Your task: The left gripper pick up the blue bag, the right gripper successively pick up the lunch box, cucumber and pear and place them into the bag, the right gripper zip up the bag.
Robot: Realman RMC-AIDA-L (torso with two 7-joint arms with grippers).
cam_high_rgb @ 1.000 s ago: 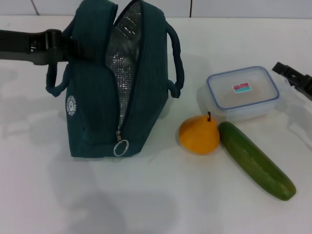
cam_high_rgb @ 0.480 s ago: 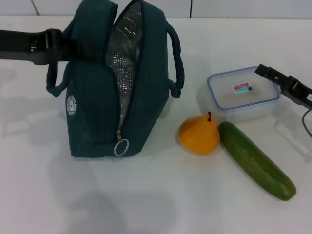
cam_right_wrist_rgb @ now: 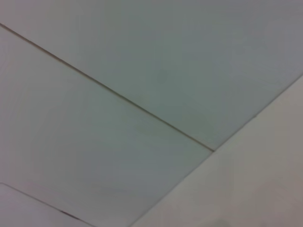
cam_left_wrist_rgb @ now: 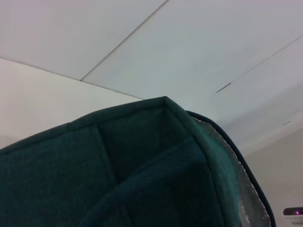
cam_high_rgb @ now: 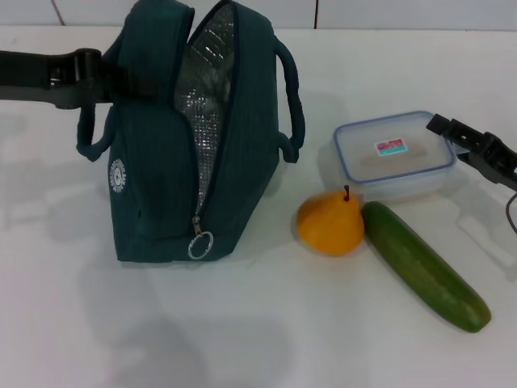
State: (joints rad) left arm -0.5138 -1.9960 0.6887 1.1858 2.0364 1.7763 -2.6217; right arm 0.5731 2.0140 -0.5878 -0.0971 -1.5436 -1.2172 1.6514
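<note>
Lunch box (cam_high_rgb: 395, 155): we saw the right gripper (cam_high_rgb: 449, 132) at its right rim, grip unclear; the left gripper (cam_high_rgb: 113, 77), grip hidden, reached level against the bag (cam_high_rgb: 190, 137).

Head view. Left gripper (cam_high_rgb: 103, 71): matte black, blocky, angular housing on a flat dark bar-like link with a rounded dark-grey joint section. Right gripper (cam_high_rgb: 472, 145): black, slim angular finger links with stepped edges, small paler highlights along the upper faces; a thin black cable loops just behind it.
</note>
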